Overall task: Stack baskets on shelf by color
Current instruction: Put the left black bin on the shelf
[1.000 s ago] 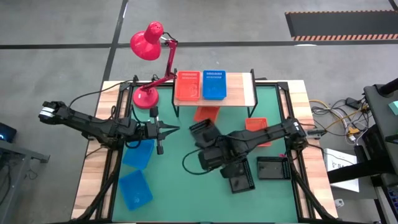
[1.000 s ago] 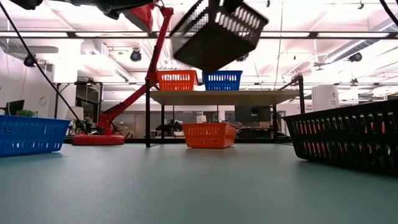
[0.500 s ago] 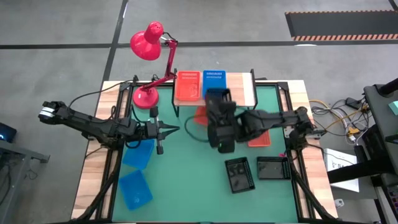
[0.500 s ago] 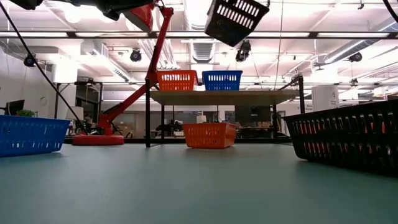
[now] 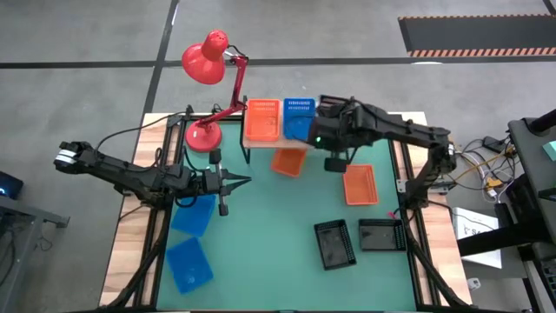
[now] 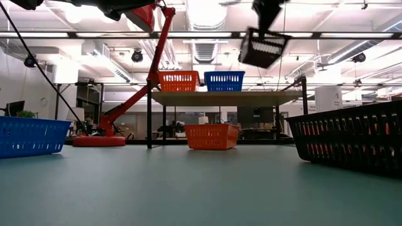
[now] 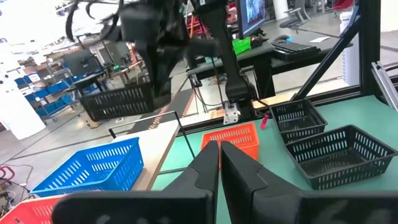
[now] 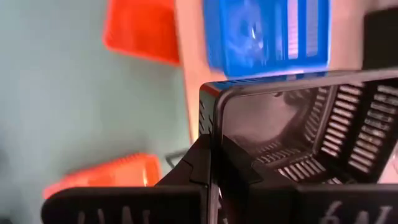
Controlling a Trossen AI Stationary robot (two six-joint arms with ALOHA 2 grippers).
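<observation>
Your right gripper (image 8: 211,163) is clamping the black basket's (image 6: 263,48) rim, carrying it above the shelf (image 5: 347,130), beside the blue basket (image 5: 298,118). You're wanting it level over the bare end. Left gripper (image 5: 246,181) is waiting, fingers together.

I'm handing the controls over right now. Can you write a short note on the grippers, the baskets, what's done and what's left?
Right gripper: shut on a black basket, held in the air over the shelf's free right end.
Left gripper: shut, empty, waiting over the table's left side.
Done: one orange basket and one blue basket on the shelf.
Left: set this black one down, then stack two blue at left, two orange near the shelf, and two black at front right.
</observation>
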